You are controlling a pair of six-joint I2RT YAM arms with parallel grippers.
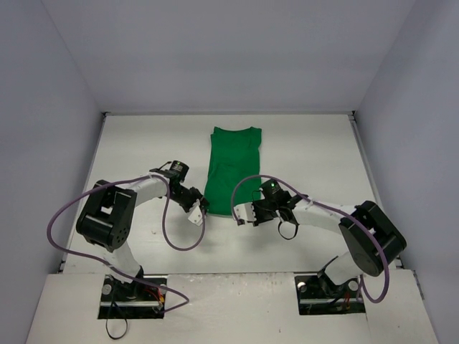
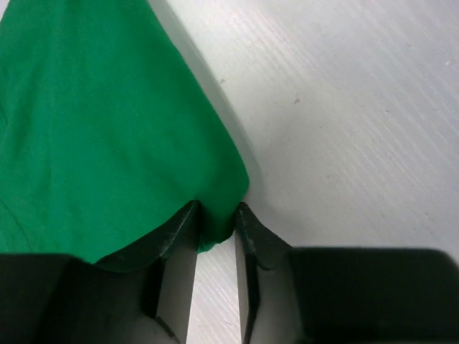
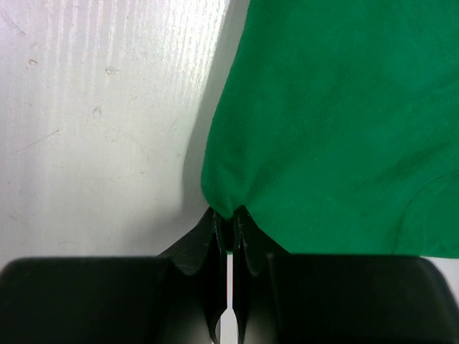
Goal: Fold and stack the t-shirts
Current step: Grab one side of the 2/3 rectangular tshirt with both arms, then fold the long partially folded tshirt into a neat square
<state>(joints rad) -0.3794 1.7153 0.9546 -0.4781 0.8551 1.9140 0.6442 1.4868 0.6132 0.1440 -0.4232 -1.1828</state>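
A bright-green t-shirt (image 1: 233,161) lies on the white table (image 1: 143,143) as a long narrow strip running away from the arms, collar end at the back. My left gripper (image 1: 203,208) is at the strip's near left corner. In the left wrist view the gripper (image 2: 216,212) is closing on a bunched corner of the t-shirt (image 2: 100,129), which dips into the top of the gap. My right gripper (image 1: 241,215) is at the near right corner. In the right wrist view the gripper (image 3: 228,216) is shut tight on a pinch of the t-shirt (image 3: 337,122).
Grey walls (image 1: 50,107) close in the table on the left, back and right. Purple cables (image 1: 179,244) loop from both arms over the near part of the table. The arm bases stand on a raised board (image 1: 229,301) at the front edge.
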